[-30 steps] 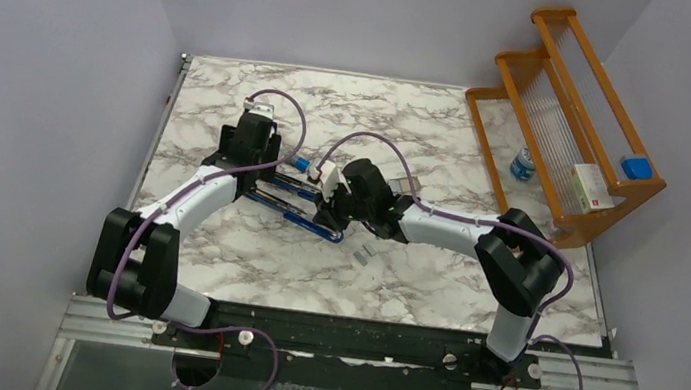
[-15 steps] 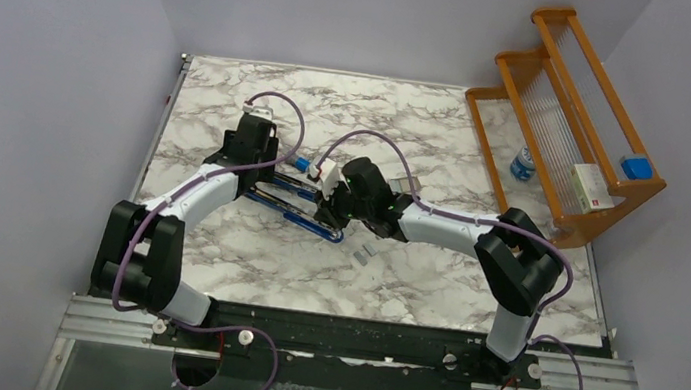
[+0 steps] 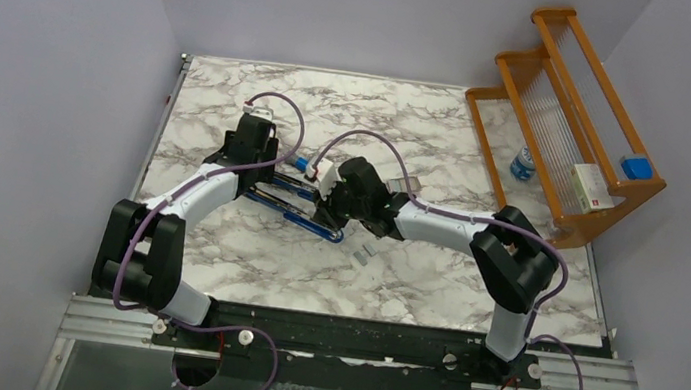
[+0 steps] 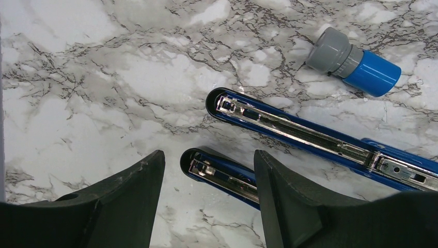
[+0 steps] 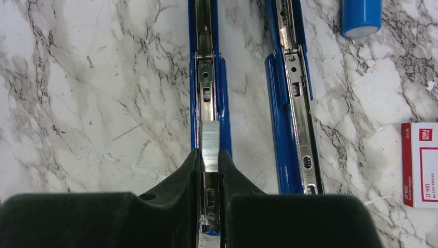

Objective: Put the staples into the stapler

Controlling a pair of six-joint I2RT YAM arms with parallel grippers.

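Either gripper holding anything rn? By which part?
The right gripper pinches the staple strip by the sides of its near end, over the open channel of the stapler. The left gripper is open, jaws straddling the stapler's tip, holding nothing.

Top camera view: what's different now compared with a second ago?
The right pincer, clamped on a strip of staples, edged slightly left over the open stapler, and the left arm's elbow shifted a little. The left pincer stayed open around the stapler's tip; the staple box, blue-capped cylinder and wooden rack kept their places.
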